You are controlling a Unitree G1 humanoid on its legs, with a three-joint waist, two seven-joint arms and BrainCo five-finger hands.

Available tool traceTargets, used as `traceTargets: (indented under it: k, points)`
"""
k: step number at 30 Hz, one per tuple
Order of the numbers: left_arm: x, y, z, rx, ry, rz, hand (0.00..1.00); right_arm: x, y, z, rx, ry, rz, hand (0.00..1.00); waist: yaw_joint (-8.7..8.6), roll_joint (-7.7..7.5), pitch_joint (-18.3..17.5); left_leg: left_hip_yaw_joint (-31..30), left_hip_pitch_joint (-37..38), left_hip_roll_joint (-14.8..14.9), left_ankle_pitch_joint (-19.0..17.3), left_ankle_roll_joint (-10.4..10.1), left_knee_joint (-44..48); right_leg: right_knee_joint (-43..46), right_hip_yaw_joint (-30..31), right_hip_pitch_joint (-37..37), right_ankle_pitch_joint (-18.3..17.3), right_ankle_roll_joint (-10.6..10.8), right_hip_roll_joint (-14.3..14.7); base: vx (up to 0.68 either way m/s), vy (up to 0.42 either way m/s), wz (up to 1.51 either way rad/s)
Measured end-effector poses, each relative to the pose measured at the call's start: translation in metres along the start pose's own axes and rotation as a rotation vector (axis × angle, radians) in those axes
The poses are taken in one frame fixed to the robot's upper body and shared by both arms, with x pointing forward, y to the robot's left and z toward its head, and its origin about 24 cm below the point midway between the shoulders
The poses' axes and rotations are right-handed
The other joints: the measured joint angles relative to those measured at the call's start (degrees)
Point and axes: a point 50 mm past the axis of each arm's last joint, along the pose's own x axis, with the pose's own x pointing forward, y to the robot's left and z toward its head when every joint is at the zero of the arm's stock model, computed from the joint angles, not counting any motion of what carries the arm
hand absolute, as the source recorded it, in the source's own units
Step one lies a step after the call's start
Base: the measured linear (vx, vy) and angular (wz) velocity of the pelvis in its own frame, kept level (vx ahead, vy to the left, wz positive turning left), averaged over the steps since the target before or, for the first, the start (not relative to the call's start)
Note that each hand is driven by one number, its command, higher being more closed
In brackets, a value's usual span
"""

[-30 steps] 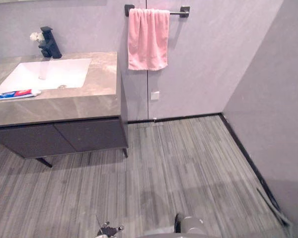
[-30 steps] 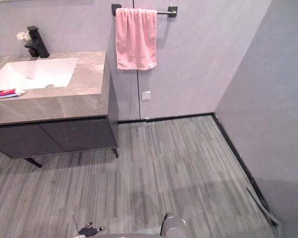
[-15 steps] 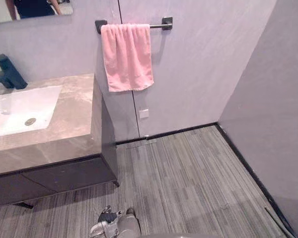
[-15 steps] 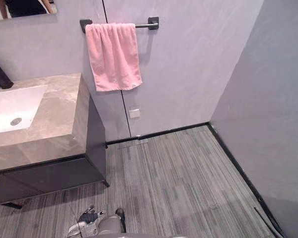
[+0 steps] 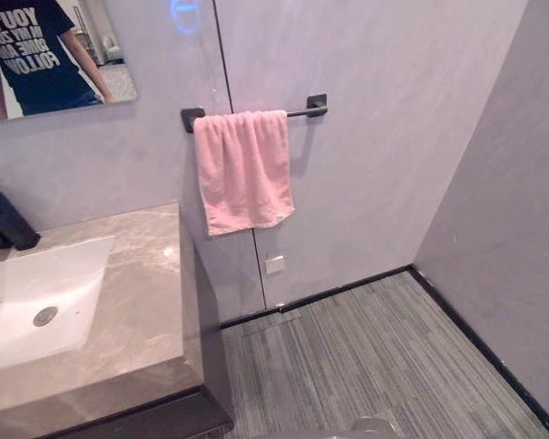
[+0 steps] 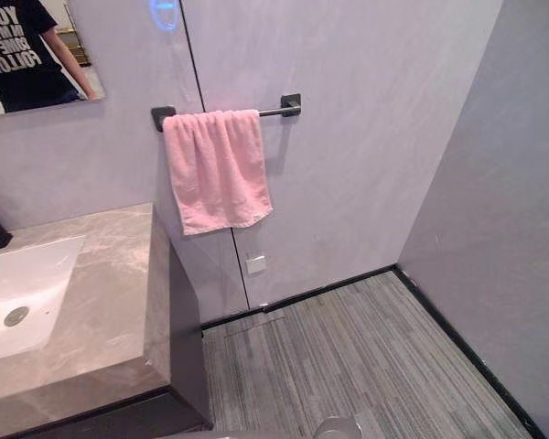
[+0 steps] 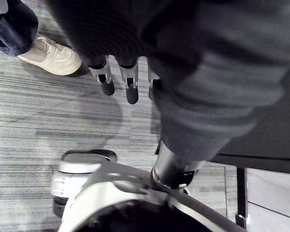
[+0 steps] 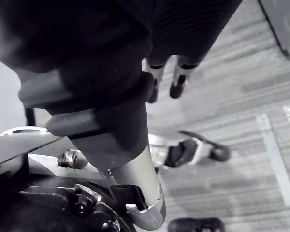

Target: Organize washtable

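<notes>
My left hand [image 7: 131, 83] hangs with its fingers straight and slightly apart over the grey striped plank floor [image 7: 48, 125], holding nothing. A person's white shoe [image 7: 50, 55] stands near it. My right hand [image 8: 179, 81] is also relaxed and empty above the floor. Ahead on my left, the beige marble-topped washtable [image 5: 146, 302] runs lengthwise along the wall. Its white rectangular basin [image 5: 37, 302] is sunk into the top, with a black tap [image 5: 5, 219] at the back edge. Just past its right end, a pink towel [image 5: 244, 169] hangs with its long side pointing down from a dark horizontal rail [image 5: 306, 110]. A wall mirror [image 5: 55, 55] above reflects a person in a dark shirt.
</notes>
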Motion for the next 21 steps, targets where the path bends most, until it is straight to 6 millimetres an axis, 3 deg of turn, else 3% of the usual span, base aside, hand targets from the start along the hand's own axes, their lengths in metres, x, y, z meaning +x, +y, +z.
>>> traceTargets:
  k: [2,3,4,5,6,7,10,12,14,16,17,18,20,21]
  points:
    - [0.001,-0.002,0.007,0.002,-0.021,-0.006,0.0,0.0,0.001,0.002,0.001,-0.008,0.002,0.0,-0.94,-0.47,0.3,-1.3,0.5,0.6,-0.6,-0.8,-1.7,-12.0,1.0,-0.4,1.1,0.6,1.4,0.23,-0.242,0.21]
    - [0.002,-0.004,0.016,0.005,-0.049,-0.011,0.0,0.0,0.003,0.002,0.006,-0.006,0.004,0.0,-0.95,-0.8,0.5,-3.2,0.4,1.0,-1.1,-1.6,-2.7,-25.2,4.5,-0.5,5.5,0.9,2.4,0.29,-0.345,0.49]
    - [0.002,-0.006,0.02,0.005,-0.059,-0.015,0.0,0.0,0.003,0.001,0.01,-0.004,-0.001,0.0,-1.23,-0.94,0.4,-4.8,0.3,1.5,-1.6,-2.4,-3.0,-30.6,5.2,-0.2,11.5,2.1,2.5,0.27,-0.323,0.57]
    - [0.002,-0.006,0.023,0.004,-0.068,-0.015,0.0,0.0,0.003,0.001,0.01,-0.003,-0.003,0.0,-1.39,-1.49,0.0,-6.3,0.4,1.9,-1.9,-2.9,-3.8,-31.6,4.6,0.5,14.1,2.8,2.7,0.3,-0.357,0.65]
    - [0.003,-0.011,0.03,-0.003,-0.086,-0.026,0.0,0.0,0.002,0.001,0.01,-0.005,-0.008,0.0,-1.19,-0.09,0.0,-8.2,0.4,3.4,-1.8,-3.0,-5.0,-29.0,3.2,-0.4,12.9,1.3,4.3,0.32,-0.332,0.64]
    - [0.003,-0.015,0.034,-0.028,-0.103,-0.032,0.0,0.0,0.0,0.002,0.007,-0.007,-0.013,0.0,-0.97,0.33,0.1,-9.3,-0.2,4.8,-0.9,-3.5,-4.2,-25.4,2.4,-2.1,9.7,-0.1,5.6,0.32,-0.321,0.52]
    - [0.003,-0.011,0.037,-0.041,-0.112,-0.022,0.0,0.001,0.007,0.005,0.014,-0.013,0.003,0.0,-1.05,-0.39,0.1,-10.9,-1.0,7.5,0.9,-6.3,-0.9,-19.7,-0.2,-1.9,3.9,-1.9,6.8,0.28,-0.282,0.43]
    - [0.004,-0.007,0.042,-0.024,-0.123,-0.014,0.0,0.0,0.014,-0.007,0.037,0.022,0.015,0.0,-1.64,-2.55,0.3,-14.8,-5.2,8.6,0.9,-6.3,11.8,-18.7,-4.0,3.2,0.6,-2.6,6.4,0.27,-0.281,0.84]
    - [0.003,-0.008,0.048,-0.024,-0.148,-0.016,0.0,-0.001,0.012,-0.015,0.032,0.047,0.011,0.0,-0.88,-2.34,0.3,-15.5,-9.9,10.6,1.8,-5.0,23.7,-19.6,-6.1,6.9,-0.2,-4.3,7.2,0.29,-0.225,0.62]
    - [0.003,-0.008,0.052,-0.009,-0.166,-0.022,0.0,-0.002,0.01,-0.017,0.027,0.058,0.005,0.0,-0.33,-2.32,0.5,-15.9,-15.4,12.1,7.7,-5.1,35.7,-22.3,-7.7,11.3,-0.5,-5.2,7.5,0.25,-0.149,0.47]
    - [0.003,-0.008,0.054,0.002,-0.171,-0.023,0.0,-0.002,0.01,-0.018,0.027,0.062,0.007,0.0,0.08,-2.31,0.5,-15.4,-17.1,12.5,7.3,-5.2,39.5,-23.3,-8.0,12.6,-0.4,-5.2,7.4,0.3,-0.139,0.28]
    - [0.003,-0.01,0.061,0.007,-0.189,-0.029,0.0,-0.002,0.007,-0.02,0.026,0.076,-0.001,0.0,0.73,-2.31,1.0,-13.6,-20.0,12.5,3.4,-5.5,45.5,-25.4,-8.6,16.1,-0.4,-5.3,6.8,0.24,-0.089,0.16]
    - [0.003,-0.008,0.063,-0.006,-0.198,-0.022,0.0,-0.003,0.008,-0.025,0.037,0.09,0.001,0.0,0.79,-2.83,1.4,-10.1,-20.6,12.0,0.6,-6.7,43.1,-26.8,-9.2,19.0,-0.4,-5.2,6.2,0.22,-0.027,0.23]
    - [0.002,-0.008,0.064,-0.045,-0.209,-0.011,0.0,-0.004,0.006,-0.029,0.059,0.096,-0.011,0.0,0.43,-2.44,1.5,-8.4,-20.8,10.3,2.4,-6.6,32.2,-27.8,-10.0,20.8,-0.2,-4.9,6.7,0.16,0.026,0.37]
